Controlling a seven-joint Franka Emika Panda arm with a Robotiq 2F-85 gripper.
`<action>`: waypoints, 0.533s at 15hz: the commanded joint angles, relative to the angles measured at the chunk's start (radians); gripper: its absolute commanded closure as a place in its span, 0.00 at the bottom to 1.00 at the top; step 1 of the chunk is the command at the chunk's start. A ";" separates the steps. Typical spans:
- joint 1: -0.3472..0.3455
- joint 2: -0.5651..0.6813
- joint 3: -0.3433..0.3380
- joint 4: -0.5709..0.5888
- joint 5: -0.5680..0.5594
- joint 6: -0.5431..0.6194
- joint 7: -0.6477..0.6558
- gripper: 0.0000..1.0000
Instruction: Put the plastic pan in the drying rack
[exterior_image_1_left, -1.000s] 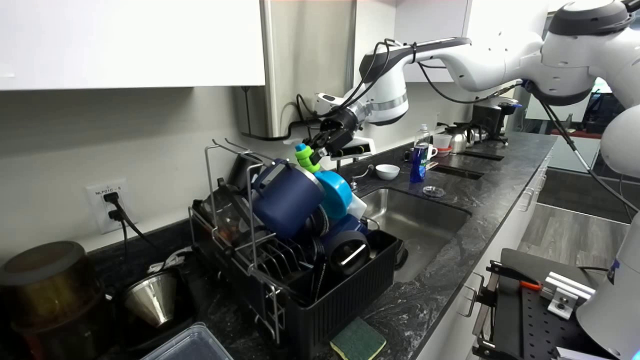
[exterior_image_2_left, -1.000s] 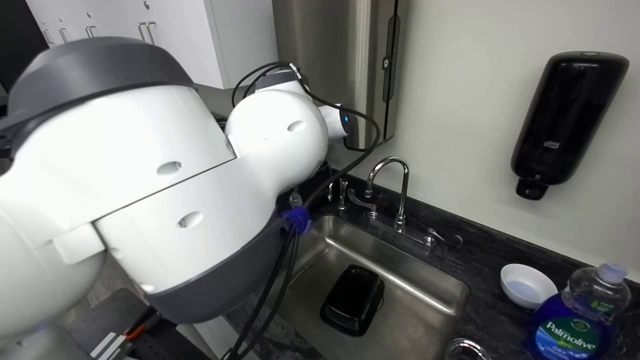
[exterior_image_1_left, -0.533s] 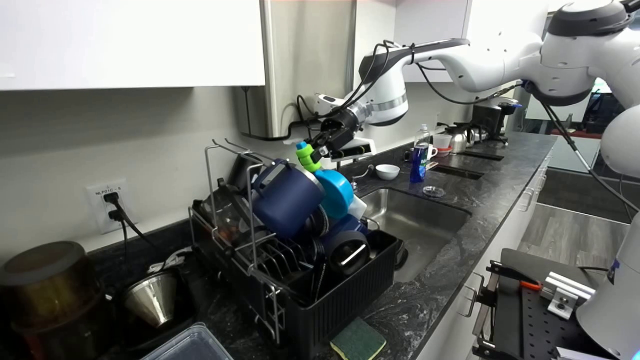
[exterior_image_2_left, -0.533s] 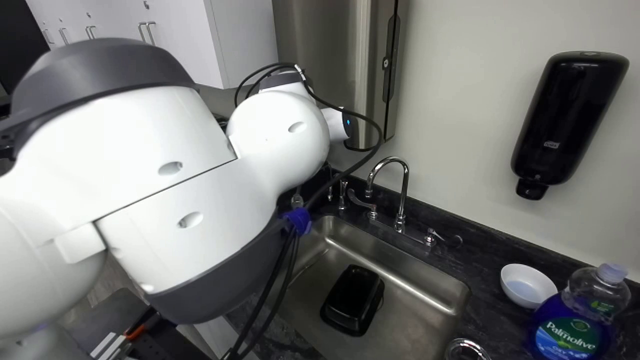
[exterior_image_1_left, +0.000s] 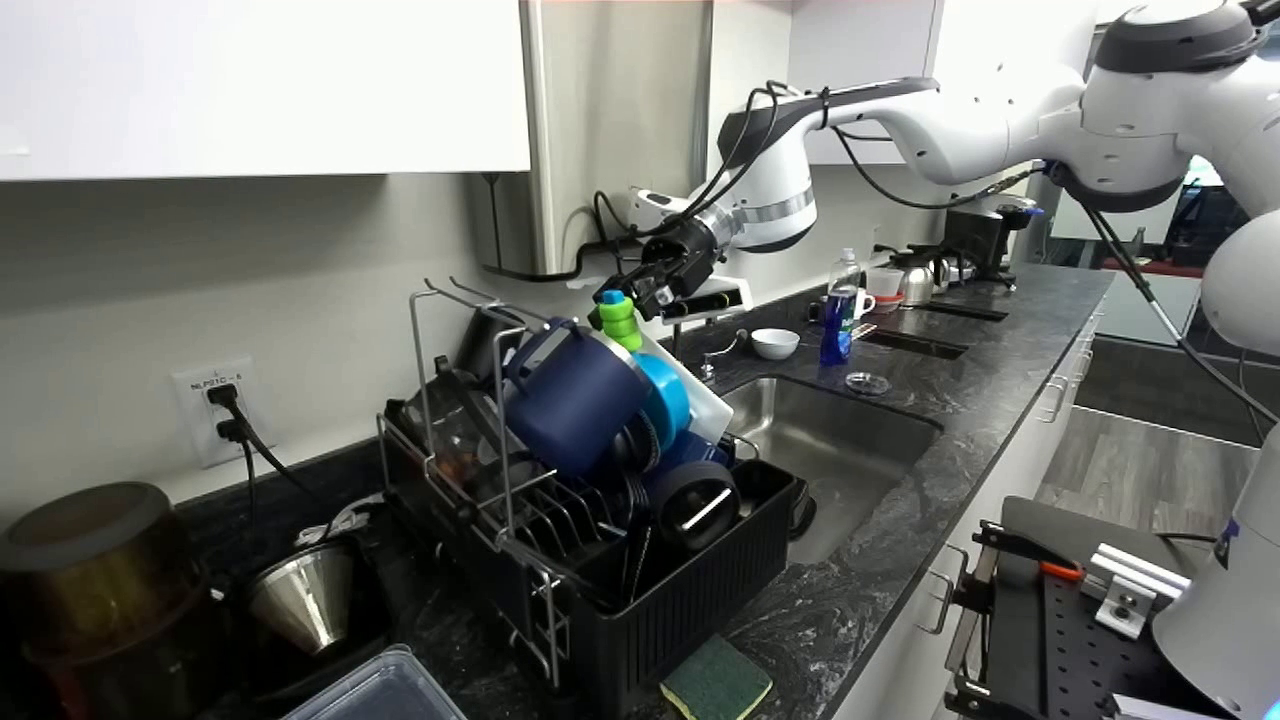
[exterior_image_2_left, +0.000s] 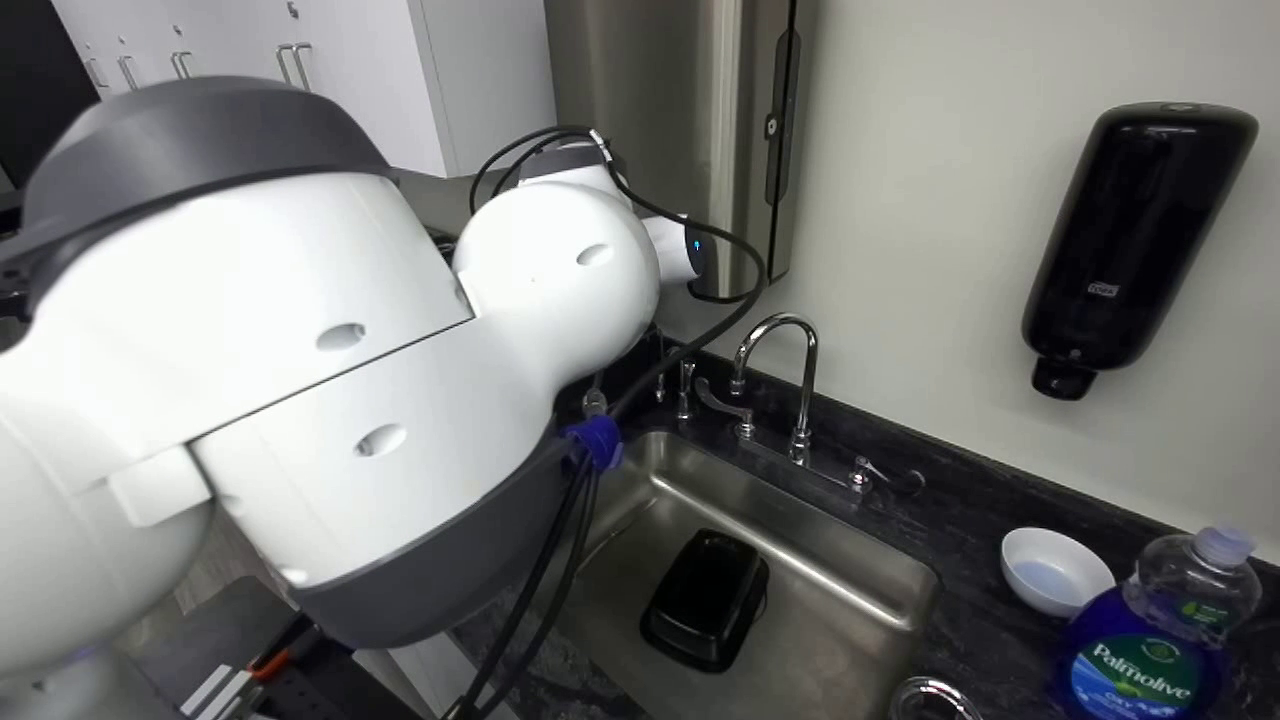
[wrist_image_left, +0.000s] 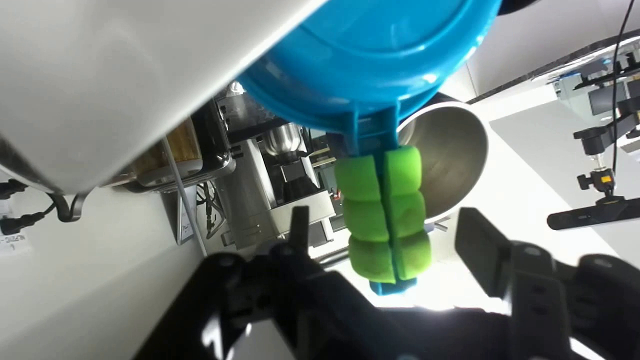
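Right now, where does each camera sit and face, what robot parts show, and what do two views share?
Wrist view: behind the open gripper, facing the plastic pan; both fingers show.
An exterior view: by the drying rack, facing along the counter; arm and gripper show.
An exterior view: near the arm, facing down into the sink; arm shows, gripper hidden.
Both exterior views share sink, white bowl, soap bottle.

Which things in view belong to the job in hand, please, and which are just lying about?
For the job:
round blue plastic pan with its green handle
black wire drying rack
black gripper, open around that handle

Just lying about:
dark blue cylindrical pot, in the rack
round white bowl
clear plastic bottle of blue liquid
flat green and yellow sponge
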 joint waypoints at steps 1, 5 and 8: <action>0.009 -0.044 -0.019 0.004 0.036 0.008 -0.025 0.01; -0.018 -0.092 -0.001 -0.034 0.033 0.072 -0.015 0.00; -0.062 -0.139 0.042 -0.077 0.032 0.126 -0.014 0.00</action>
